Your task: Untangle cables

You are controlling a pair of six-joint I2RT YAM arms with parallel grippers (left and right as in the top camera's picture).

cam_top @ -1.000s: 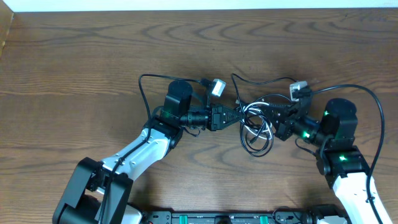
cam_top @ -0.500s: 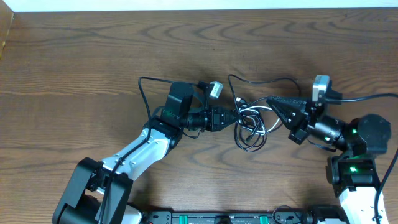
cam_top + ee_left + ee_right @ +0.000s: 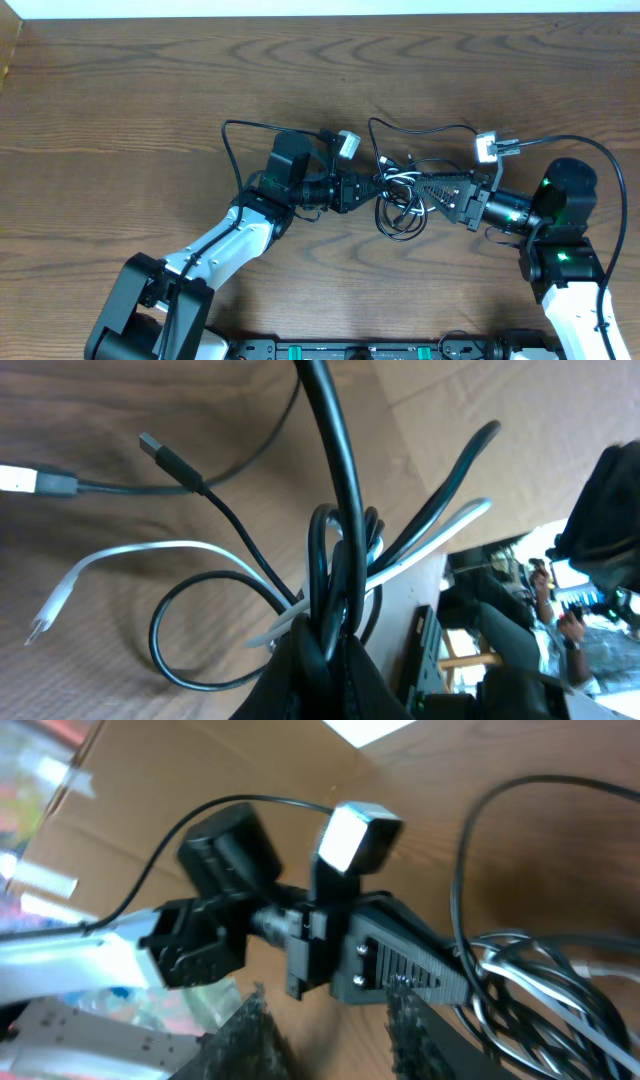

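Left gripper clamps the cables. Right gripper, jaws apart, faces the tangle, just ahead of its tips.

Overhead looks straight down; wrist cameras close, facing shared cables.

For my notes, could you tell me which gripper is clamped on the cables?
The left gripper; its jaws pinch the cables, whereas the right gripper stands open, empty.
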